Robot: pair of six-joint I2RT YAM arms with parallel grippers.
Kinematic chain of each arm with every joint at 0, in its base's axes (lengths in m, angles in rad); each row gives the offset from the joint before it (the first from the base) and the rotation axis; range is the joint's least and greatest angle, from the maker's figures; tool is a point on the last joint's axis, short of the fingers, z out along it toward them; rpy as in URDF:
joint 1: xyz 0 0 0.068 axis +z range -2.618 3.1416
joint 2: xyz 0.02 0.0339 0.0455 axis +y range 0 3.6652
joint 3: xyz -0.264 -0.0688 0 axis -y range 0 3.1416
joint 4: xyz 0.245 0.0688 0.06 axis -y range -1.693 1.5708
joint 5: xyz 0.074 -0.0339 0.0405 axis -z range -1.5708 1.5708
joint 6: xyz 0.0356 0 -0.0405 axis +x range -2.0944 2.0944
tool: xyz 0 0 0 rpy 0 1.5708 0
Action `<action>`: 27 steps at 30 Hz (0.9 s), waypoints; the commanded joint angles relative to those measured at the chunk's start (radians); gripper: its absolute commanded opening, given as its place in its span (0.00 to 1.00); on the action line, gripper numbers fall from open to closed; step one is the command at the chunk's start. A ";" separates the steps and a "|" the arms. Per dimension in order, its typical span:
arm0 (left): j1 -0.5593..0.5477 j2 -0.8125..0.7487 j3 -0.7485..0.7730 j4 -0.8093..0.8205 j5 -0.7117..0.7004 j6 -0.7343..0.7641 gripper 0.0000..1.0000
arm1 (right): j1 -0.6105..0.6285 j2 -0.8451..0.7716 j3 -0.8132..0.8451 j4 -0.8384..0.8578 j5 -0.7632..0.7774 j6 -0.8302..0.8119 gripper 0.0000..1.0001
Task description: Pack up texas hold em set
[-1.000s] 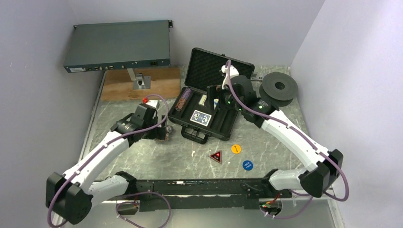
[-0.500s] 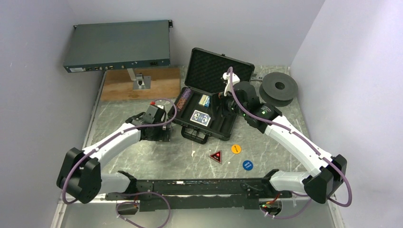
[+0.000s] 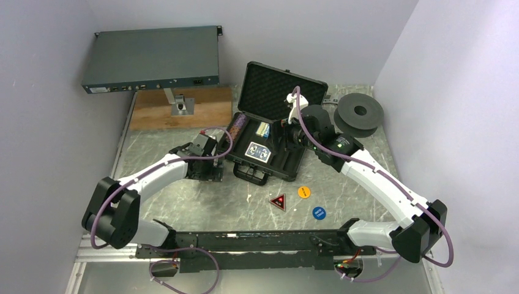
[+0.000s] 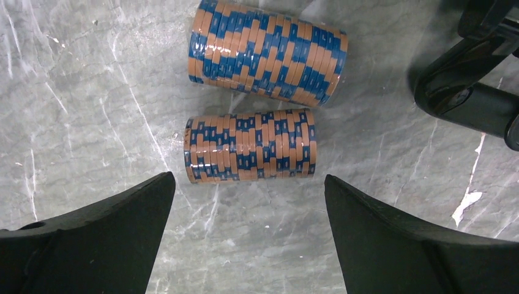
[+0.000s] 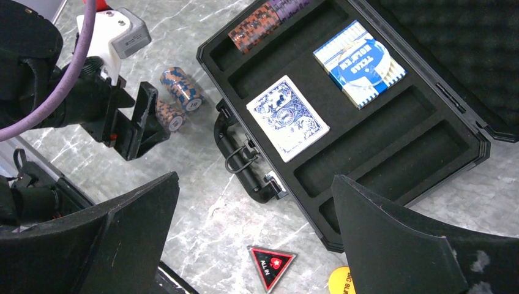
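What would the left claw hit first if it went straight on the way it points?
The open left claw would most likely meet the nearer orange-and-blue striped poker chip roll, which lies on the grey marbled table centred between its fingers. The second roll sits beyond it. Height above the roll is unclear.

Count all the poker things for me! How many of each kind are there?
Chip rolls: 3 (2 on the table, 1 in the case)
Card decks: 2
Buttons: 3
Briefcase: 1
Total: 9
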 commanded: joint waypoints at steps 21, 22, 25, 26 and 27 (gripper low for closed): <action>-0.004 0.075 0.057 0.040 -0.024 -0.005 0.87 | -0.002 0.027 0.014 0.044 -0.025 -0.011 1.00; -0.004 0.077 0.055 0.041 -0.024 -0.009 0.87 | -0.002 0.027 0.012 0.047 -0.023 -0.010 1.00; -0.004 0.077 0.051 0.045 -0.020 -0.021 0.79 | -0.002 0.030 0.011 0.046 -0.016 -0.010 1.00; -0.004 0.078 0.049 0.045 -0.016 -0.026 0.75 | -0.002 0.030 0.011 0.045 -0.018 -0.010 1.00; -0.004 0.079 0.049 0.046 -0.012 -0.027 0.73 | -0.002 0.032 0.013 0.044 -0.018 -0.011 1.00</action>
